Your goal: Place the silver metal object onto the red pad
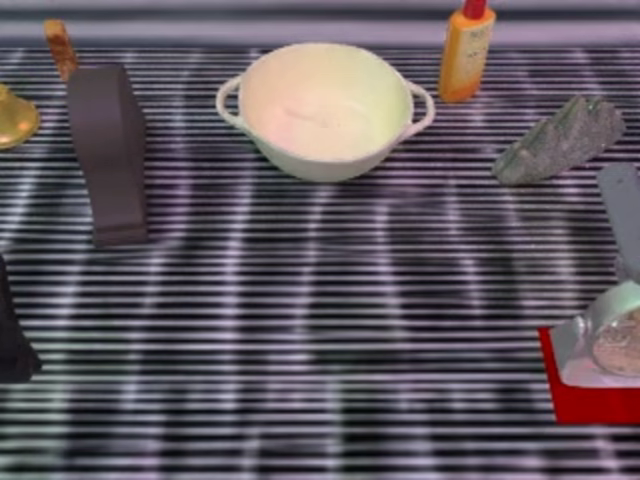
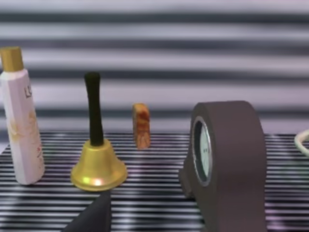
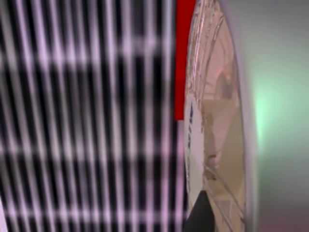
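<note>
The silver metal object (image 1: pixel 612 338), a shiny round disc with a speckled tan face, hangs tilted at the table's right edge. It is over the far part of the red pad (image 1: pixel 590 398). My right gripper (image 1: pixel 622 292) reaches down from the far side and is shut on it. In the right wrist view the silver metal object (image 3: pixel 219 121) fills the near field edge-on, with one dark fingertip (image 3: pixel 199 215) against its face and a strip of the red pad (image 3: pixel 182 58) behind. My left gripper (image 1: pixel 14 345) is parked at the left edge, open, with one finger (image 2: pixel 91 217) showing.
A white pot (image 1: pixel 325 105) stands at the back centre, and an orange bottle (image 1: pixel 466 50) to its right. The grey speckled rock wedge (image 1: pixel 560 142) lies behind the pad. At the back left are a dark clock (image 1: pixel 105 150), a brass bell (image 1: pixel 15 118) and a small wooden block (image 1: pixel 60 45).
</note>
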`<state>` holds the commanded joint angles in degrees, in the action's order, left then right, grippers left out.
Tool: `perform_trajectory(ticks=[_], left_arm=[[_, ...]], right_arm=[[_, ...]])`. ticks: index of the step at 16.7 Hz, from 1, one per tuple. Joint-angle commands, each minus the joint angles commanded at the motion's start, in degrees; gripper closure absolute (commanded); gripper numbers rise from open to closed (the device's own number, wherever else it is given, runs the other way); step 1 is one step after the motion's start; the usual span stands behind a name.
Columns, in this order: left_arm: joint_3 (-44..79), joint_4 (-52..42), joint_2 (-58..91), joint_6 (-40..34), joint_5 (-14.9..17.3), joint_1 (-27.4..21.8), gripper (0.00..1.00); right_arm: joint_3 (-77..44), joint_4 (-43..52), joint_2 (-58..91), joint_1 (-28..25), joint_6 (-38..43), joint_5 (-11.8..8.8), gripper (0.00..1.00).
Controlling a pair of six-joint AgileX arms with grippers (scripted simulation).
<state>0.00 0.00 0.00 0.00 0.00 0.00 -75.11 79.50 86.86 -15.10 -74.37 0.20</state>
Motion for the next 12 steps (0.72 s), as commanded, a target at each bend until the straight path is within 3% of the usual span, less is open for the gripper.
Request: perform_trajectory(ticks=[9, 12], left_arm=[[0.0, 0.0, 0.0, 0.0, 0.0, 0.0, 0.00], [0.0, 0.0, 0.0, 0.0, 0.0, 0.0, 0.00]], right_arm=[[7.0, -7.8, 0.7, 0.3, -0.2, 0.0, 1.00], [7.0, -7.8, 0.7, 0.3, -0.2, 0.0, 0.77]])
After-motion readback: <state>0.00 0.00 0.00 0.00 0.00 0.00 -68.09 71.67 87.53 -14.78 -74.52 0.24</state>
